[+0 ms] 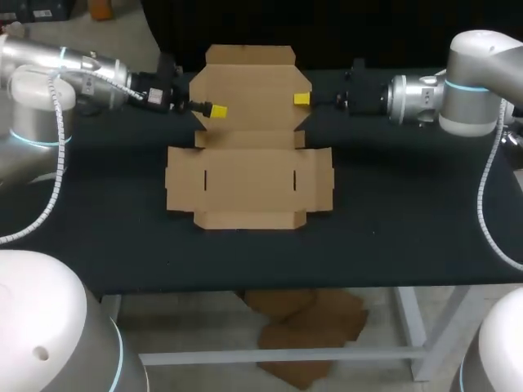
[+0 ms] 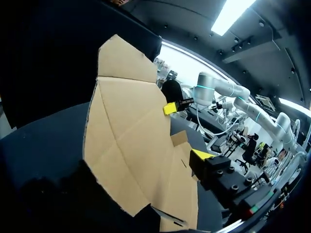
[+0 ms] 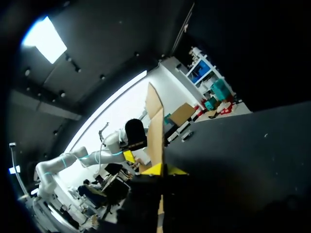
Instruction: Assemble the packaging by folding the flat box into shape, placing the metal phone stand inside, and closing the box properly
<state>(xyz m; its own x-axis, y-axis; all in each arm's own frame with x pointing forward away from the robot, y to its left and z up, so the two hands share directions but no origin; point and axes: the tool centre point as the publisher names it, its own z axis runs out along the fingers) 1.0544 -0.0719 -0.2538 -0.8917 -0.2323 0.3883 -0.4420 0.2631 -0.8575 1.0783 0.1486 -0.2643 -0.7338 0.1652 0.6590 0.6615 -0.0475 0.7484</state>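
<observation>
Both jaws sit at the rear panel of the box (image 1: 249,175), which lies mostly flat mid-worktop (image 1: 98,229). The right jaws look pinched on the panel edge; left jaws: cannot tell. Folding barely begun, I judge. Next: lift both sides evenly.

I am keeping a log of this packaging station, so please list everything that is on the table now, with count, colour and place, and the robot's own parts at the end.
flat box: one, brown cardboard, unfolded, in the middle of the table, its rear panel between the two grippers.
table: one, dark top, under the box.
left arm: one, silver, coming in from the rear left.
right arm: one, silver, coming in from the rear right.
left gripper: one, black and yellow, at the left edge of the box's rear panel.
right gripper: one, black and yellow, at the right edge of that panel; the right wrist view shows the cardboard edge pinched between its tips.
</observation>
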